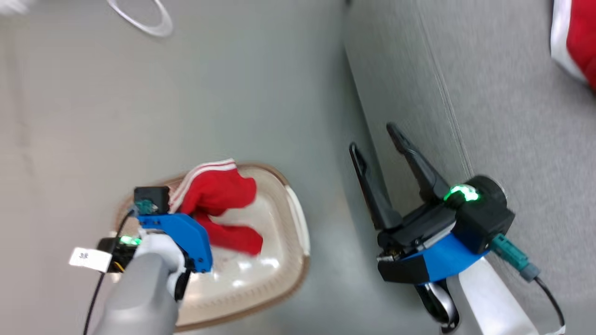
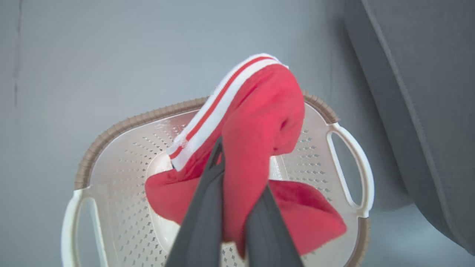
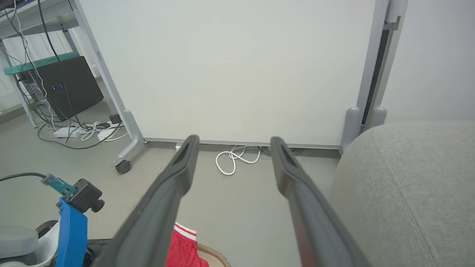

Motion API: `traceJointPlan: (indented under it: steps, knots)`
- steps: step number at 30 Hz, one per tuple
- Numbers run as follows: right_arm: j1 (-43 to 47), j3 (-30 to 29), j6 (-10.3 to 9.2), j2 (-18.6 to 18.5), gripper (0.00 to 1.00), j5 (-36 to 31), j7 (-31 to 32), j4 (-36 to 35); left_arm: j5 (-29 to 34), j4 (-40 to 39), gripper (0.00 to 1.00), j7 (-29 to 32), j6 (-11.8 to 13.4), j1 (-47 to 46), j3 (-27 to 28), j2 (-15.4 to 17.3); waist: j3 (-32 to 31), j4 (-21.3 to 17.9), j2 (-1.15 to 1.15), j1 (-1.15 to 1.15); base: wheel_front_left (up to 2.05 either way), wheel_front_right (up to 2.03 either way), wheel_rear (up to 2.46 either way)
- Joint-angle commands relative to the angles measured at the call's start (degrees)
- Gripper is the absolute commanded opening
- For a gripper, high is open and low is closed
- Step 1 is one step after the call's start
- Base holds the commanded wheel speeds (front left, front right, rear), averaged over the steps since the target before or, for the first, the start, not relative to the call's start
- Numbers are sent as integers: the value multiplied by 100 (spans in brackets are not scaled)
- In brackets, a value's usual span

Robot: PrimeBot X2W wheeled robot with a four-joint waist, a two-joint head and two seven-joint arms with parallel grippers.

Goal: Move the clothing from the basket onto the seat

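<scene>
Jaws of left gripper (image 2: 237, 178) are clamped on garment (image 1: 219, 195) over basket (image 1: 300, 223), lower left of head view. Right gripper (image 1: 372, 138) stands open, empty, centre right beside seat (image 1: 512, 116). Second garment (image 1: 577, 42) lies on seat, upper right corner.

Small white tag (image 1: 88, 258), head view lower left, blurred printed digits, apparently 38

Basket: the basket (image 1: 298, 223) stands on the floor (image 1: 256, 93), left of the seat (image 1: 512, 116) and apart from it.
In the basket: a garment (image 1: 219, 190), upper part above the rim, lower part inside.
Left claw: the left claw (image 2: 237, 174) is above the basket, clamped on that garment.
Right claw: the right claw (image 1: 372, 136) is between basket and seat, seemingly over the seat's edge.
On the seat: a second garment (image 1: 579, 37), far right.
Beyond the basket: a cable loop (image 1: 139, 18) on the floor.
</scene>
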Motion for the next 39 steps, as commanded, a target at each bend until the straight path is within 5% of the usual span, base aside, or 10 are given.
traceJointPlan:
  steps: [1,11,19,39]
  knots:
    - [94,-24,1,-6,100,-32,-18,56,-48,-34,0,-60,-40,63,-20,-19,-300,-67,0,2,0,0,0]
    - [885,-465,1,-20,100,-231,411,130,-1021,-1278,0,-425,-103,295,-913,-179,-1982,823,0,2,0,0,0]
    - [1272,-612,1,-15,100,-175,847,-71,-1734,-2247,0,-197,-11,-72,-1510,-177,-2614,1313,0,2,0,0,0]
    - [1301,-48,1,-7,100,139,1139,197,-2785,-2833,0,-66,758,-1135,-3425,-177,-2947,1246,0,2,0,0,0]
